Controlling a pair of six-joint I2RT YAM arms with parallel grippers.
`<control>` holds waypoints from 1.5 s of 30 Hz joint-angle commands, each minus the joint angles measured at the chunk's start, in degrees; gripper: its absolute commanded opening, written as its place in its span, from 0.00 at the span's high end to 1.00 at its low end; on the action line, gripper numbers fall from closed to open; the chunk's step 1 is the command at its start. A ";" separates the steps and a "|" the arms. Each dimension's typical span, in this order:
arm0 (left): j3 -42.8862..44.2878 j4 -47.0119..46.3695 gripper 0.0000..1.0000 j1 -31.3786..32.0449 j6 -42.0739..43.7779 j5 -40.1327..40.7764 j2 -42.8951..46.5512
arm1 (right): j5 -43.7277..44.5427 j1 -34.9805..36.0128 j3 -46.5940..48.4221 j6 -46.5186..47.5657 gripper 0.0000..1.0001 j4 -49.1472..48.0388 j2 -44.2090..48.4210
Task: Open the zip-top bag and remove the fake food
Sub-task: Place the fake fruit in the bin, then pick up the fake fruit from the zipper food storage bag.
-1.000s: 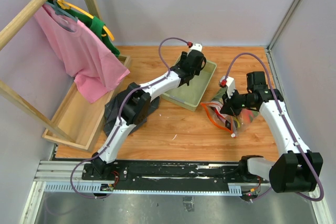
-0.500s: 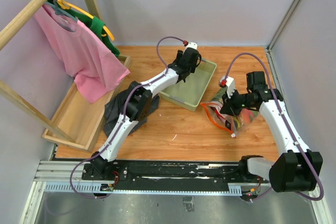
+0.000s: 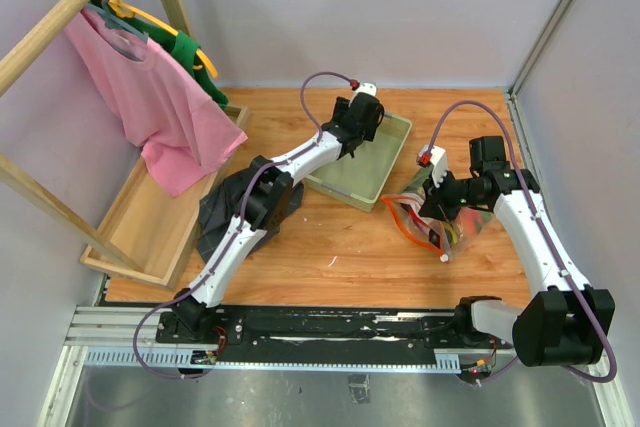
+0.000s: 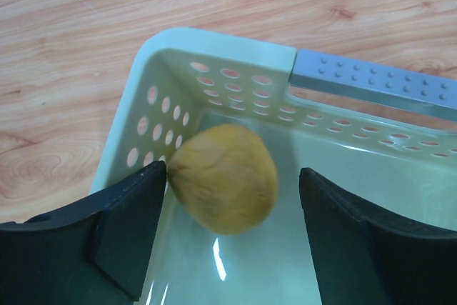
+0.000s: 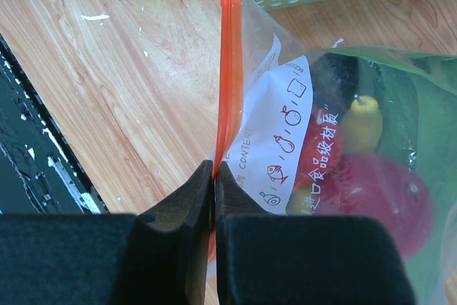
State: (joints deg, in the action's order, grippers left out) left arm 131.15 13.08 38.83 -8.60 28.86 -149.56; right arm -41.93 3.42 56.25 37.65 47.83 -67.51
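Right gripper (image 5: 214, 171) clamped on orange strip (image 5: 230, 69) of zip-top bag (image 5: 282, 141) just beside tray (image 4: 214, 44), left gripper (image 4: 232, 173) wide open in tray corner, tan fake food (image 4: 225, 183) between fingers, unheld.

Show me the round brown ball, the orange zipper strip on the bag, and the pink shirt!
round brown ball (image 4: 223, 176), left wrist view, on the middle of its rounded side.
orange zip strip (image 5: 230, 62), right wrist view, on its upper stretch.
pink shirt (image 3: 150, 97), top view, on the middle of the hanging cloth.
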 commanded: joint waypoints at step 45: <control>-61.06 -32.02 0.13 -0.24 -14.99 -28.39 55.04 | -3.92 0.98 -0.70 -0.57 0.94 0.19 0.71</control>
State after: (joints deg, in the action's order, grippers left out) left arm 78.43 -7.86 38.76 -18.81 8.93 -103.26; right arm -43.66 3.42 56.25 37.63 47.83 -67.51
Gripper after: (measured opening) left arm 0.894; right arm 0.060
